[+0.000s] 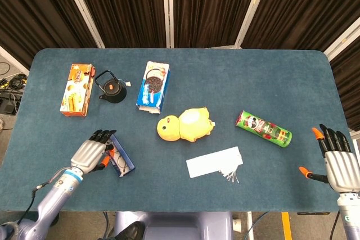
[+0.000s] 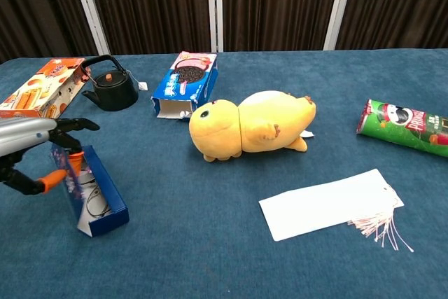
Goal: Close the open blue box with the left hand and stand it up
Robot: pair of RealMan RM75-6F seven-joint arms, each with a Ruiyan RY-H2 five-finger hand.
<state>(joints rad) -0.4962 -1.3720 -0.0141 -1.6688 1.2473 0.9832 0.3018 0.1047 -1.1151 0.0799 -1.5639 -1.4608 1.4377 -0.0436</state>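
Observation:
The small open blue box (image 1: 121, 160) (image 2: 93, 191) lies on the table near the front left, its open side up with a thin wire inside. My left hand (image 1: 91, 153) (image 2: 33, 148) grips its far-left end, fingers over the rim and thumb against the outer wall. At the front right edge my right hand (image 1: 337, 161) hovers open with fingers spread, holding nothing; the chest view does not show it.
A yellow plush duck (image 1: 185, 124) lies mid-table, a white paper tag (image 1: 214, 162) in front of it. A blue cookie box (image 1: 153, 86), black kettle (image 1: 111, 88) and orange box (image 1: 77, 89) sit at the back left. A green chip can (image 1: 263, 128) lies right.

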